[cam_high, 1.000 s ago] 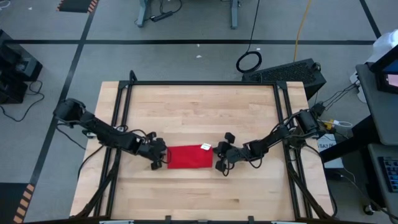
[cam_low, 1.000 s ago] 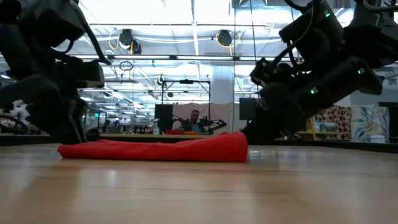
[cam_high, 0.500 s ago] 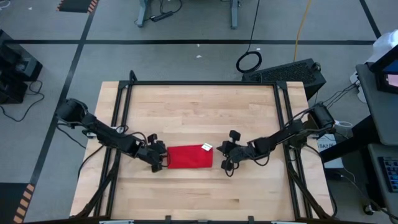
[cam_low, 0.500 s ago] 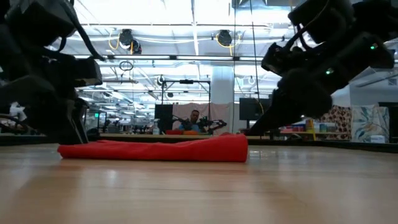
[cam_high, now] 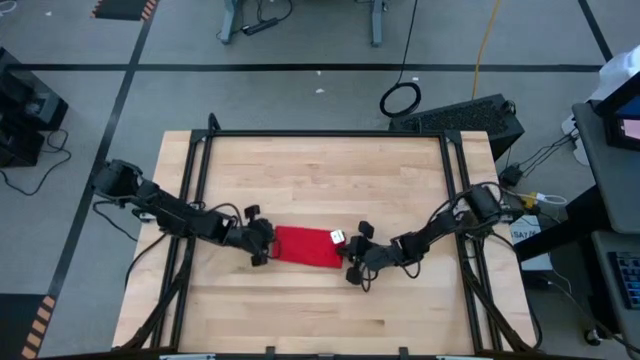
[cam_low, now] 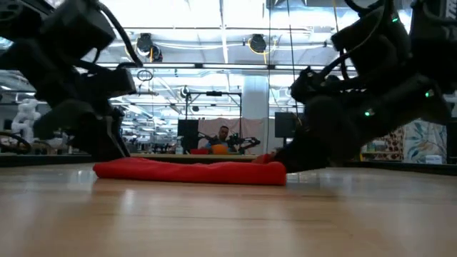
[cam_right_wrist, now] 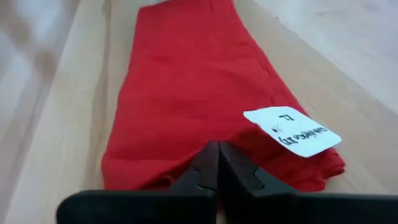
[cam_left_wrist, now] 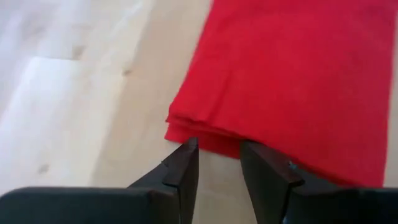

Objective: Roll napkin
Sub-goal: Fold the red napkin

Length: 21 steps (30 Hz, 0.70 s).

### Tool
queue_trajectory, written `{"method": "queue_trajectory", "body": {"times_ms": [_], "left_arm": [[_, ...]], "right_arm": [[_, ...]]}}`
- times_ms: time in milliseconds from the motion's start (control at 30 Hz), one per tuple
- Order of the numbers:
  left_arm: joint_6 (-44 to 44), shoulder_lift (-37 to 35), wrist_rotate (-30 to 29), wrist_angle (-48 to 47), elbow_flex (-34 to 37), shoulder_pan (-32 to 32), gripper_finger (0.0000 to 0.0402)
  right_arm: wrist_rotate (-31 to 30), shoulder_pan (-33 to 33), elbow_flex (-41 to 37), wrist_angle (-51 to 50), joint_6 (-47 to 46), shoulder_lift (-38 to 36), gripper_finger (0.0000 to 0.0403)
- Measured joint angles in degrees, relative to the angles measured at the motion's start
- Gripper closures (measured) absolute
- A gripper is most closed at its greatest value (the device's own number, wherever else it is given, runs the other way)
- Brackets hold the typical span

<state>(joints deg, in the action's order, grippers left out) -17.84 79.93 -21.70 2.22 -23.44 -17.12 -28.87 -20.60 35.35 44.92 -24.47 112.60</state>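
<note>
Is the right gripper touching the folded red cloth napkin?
Touching. The right wrist view shows the shut right gripper with its fingertips pressed onto the red napkin beside the white tag.

1. The napkin (cam_high: 307, 247) is bright red, thin cloth, folded into a flat oblong of several layers.
2. It lies on the wooden table, near the middle and a little toward the front edge, slightly askew.
3. Its layered edges show stacked at the end nearest my left arm.
4. A small white tag (cam_right_wrist: 292, 131) with printing lies on top at the end toward my right arm.
</note>
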Motion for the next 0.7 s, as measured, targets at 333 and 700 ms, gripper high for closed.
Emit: {"method": "queue_trajectory", "body": {"times_ms": [333,700], "left_arm": [[-4.5,-8.1,-0.7,-14.6,-3.6,2.8,0.0279],[-11.6,-16.1,-1.7,-23.1,-5.0,-3.3,0.0279]], "right_arm": [[-0.8,0.0,8.2,0.9,-6.9,8.1,0.0403],[-2.8,-0.2,21.2,-18.0,-7.6,9.3,0.0403]]}}
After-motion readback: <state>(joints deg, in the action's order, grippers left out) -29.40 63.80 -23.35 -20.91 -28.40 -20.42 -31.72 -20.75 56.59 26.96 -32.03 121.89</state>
